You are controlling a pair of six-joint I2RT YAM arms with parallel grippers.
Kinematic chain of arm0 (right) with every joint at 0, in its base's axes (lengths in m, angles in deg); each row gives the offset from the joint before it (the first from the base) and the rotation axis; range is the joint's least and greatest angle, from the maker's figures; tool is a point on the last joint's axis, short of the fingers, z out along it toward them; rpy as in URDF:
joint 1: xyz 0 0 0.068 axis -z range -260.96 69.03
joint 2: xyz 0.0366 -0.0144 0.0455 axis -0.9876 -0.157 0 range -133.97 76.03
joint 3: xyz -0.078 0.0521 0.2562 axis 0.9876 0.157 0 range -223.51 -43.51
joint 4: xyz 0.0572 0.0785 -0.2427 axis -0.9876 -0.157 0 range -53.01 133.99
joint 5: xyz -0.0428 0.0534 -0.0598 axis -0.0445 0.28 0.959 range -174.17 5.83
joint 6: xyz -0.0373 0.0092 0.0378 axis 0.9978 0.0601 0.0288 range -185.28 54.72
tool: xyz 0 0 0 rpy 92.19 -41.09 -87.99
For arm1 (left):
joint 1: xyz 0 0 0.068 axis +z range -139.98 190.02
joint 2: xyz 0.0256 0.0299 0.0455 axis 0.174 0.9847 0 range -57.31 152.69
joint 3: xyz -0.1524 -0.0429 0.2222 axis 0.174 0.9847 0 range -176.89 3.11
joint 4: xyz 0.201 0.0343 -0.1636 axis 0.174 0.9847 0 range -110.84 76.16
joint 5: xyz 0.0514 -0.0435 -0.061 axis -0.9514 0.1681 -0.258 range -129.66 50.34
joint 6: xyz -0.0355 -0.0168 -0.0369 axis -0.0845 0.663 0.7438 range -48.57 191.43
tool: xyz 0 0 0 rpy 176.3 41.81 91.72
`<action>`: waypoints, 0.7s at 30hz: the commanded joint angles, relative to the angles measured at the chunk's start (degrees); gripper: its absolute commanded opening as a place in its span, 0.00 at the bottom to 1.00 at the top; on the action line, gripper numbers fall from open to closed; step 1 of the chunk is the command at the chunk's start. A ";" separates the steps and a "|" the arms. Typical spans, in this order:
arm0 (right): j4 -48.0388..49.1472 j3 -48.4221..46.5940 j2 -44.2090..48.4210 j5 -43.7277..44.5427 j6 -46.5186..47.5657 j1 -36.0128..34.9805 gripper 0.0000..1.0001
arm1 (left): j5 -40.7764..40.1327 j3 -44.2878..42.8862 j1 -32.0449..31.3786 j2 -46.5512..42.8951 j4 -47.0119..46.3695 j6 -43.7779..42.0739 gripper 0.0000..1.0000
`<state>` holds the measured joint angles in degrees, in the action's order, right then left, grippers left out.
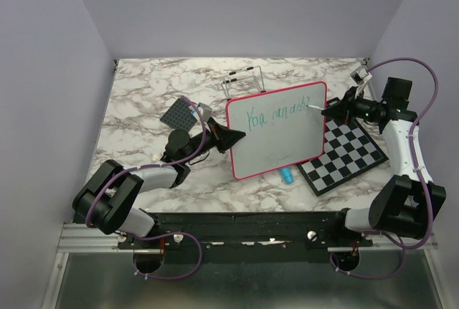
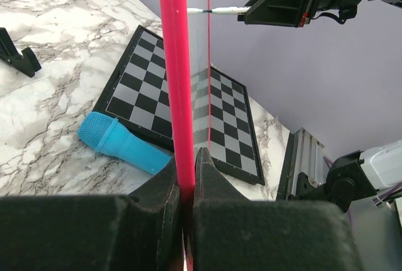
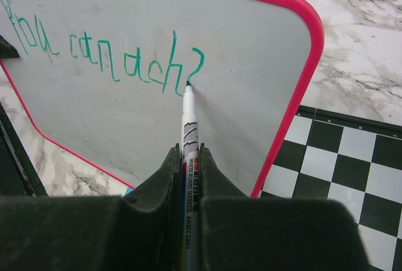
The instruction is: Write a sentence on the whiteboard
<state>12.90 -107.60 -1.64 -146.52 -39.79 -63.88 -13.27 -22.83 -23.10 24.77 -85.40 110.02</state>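
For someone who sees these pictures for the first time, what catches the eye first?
The pink-framed whiteboard stands tilted at the middle of the table, the left gripper clamped on its left edge. Green writing runs across its top, and the right gripper holds a marker with its tip at the last stroke. A checkered board lies on the table to its right.

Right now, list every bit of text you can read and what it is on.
"You can ach?": the green sentence on the whiteboard.
"WHITE BOARD MARKER": on the marker; the code after it is too small to read.
Faint marks low on the whiteboard: unreadable.
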 commanded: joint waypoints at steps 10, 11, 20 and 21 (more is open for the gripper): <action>3.32 0.29 0.50 3.46 -3.26 0.85 0.01 | 1.21 0.62 -0.27 0.18 4.79 -8.00 0.00; 3.23 0.37 0.50 3.29 -3.26 0.85 0.01 | 1.29 0.62 -0.27 0.18 4.79 -8.09 0.00; -4.94 0.72 0.06 1.35 4.46 0.85 0.01 | 1.38 0.01 -0.27 0.80 4.79 -8.00 0.00; -5.55 0.99 0.15 1.09 5.08 0.85 0.01 | 1.47 -0.08 -0.27 0.80 4.79 -8.00 0.00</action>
<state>12.33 -107.60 -1.55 -145.36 -39.98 -63.32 -13.27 -22.83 -23.10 24.77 -85.33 110.04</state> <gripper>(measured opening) 0.148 0.110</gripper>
